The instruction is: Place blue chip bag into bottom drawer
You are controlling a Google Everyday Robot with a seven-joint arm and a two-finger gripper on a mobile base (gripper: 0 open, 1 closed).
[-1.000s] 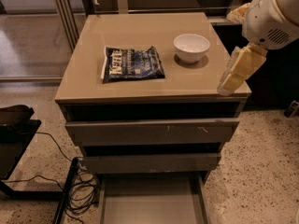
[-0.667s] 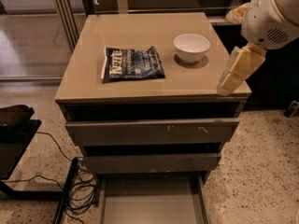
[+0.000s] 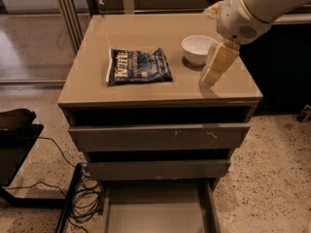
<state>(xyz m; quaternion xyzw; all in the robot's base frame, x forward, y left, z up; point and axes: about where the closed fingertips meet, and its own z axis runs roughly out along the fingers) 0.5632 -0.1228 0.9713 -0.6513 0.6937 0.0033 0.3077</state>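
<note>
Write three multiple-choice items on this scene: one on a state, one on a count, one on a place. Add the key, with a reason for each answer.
1. The grey-taupe bottom drawer is:
A. pulled out
B. shut flush
C. lifted out and set aside

2. The tan-topped cabinet has this many drawers:
A. two
B. three
C. four

3. The dark-blue crinkly foil chip bag lies:
A. inside the bottom drawer
B. flat on the cabinet's top, left of the round white bowl
C. inside the bowl

Key:
1 A: its tray juts forward past the fronts above it.
2 B: three drawers stack below the top.
3 B: the bag rests on the top, apart from the cream gripper, which hangs over the top's front right, beside the bowl.
</note>
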